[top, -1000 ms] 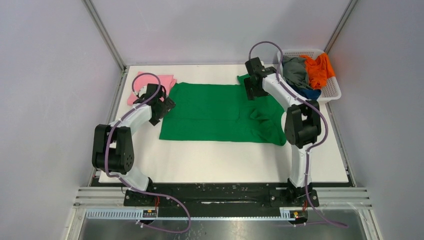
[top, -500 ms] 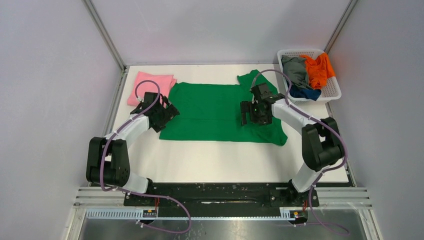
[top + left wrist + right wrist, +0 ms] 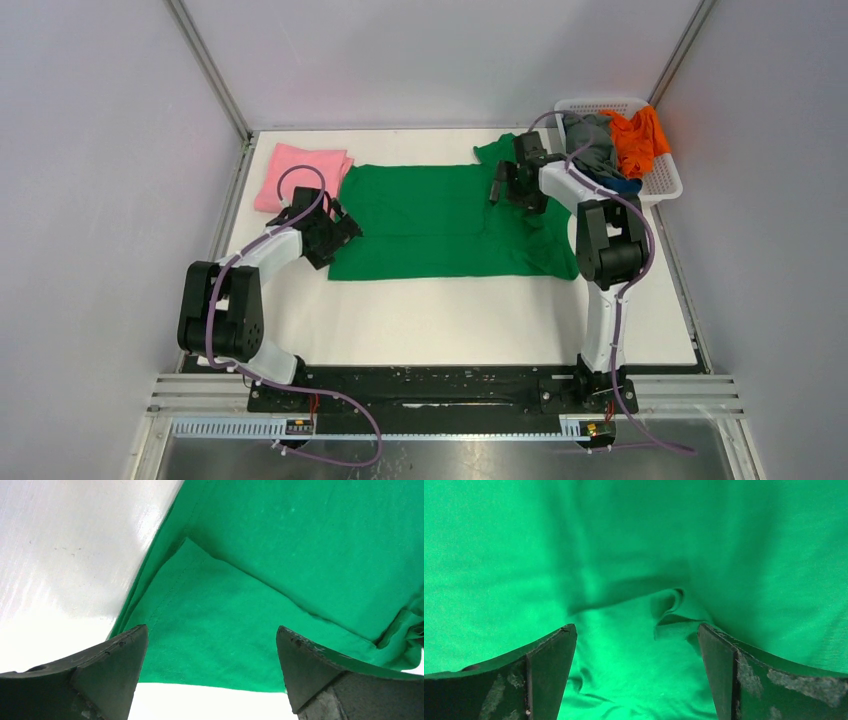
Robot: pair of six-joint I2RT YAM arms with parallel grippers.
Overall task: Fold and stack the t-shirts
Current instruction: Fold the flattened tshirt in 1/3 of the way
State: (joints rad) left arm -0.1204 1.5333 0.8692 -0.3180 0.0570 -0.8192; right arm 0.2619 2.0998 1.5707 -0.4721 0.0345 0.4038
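The bright green t-shirt (image 3: pixel 440 220) lies spread on the white table. My left gripper (image 3: pixel 338 232) is open over its left hem corner; the left wrist view shows a folded-over corner (image 3: pixel 235 625) between my empty fingers. My right gripper (image 3: pixel 503 183) is open above the shirt's upper right part, near the sleeve; the right wrist view shows wrinkled green cloth (image 3: pixel 639 630) between the fingers. A folded pink t-shirt (image 3: pixel 298 172) lies at the back left. The grey (image 3: pixel 592 143), orange (image 3: pixel 638 138) and dark blue (image 3: pixel 612 186) t-shirts lie bunched in the basket.
The white slatted basket (image 3: pixel 665 184) stands at the table's back right corner. Grey enclosure walls and metal frame posts surround the table. Bare white table (image 3: pixel 450 320) lies in front of the green shirt.
My right gripper went from the back down over the shirt's right part, then back up to the upper right. My left gripper moved slightly toward the front along the left hem. The shirt's lower left edge shifted right.
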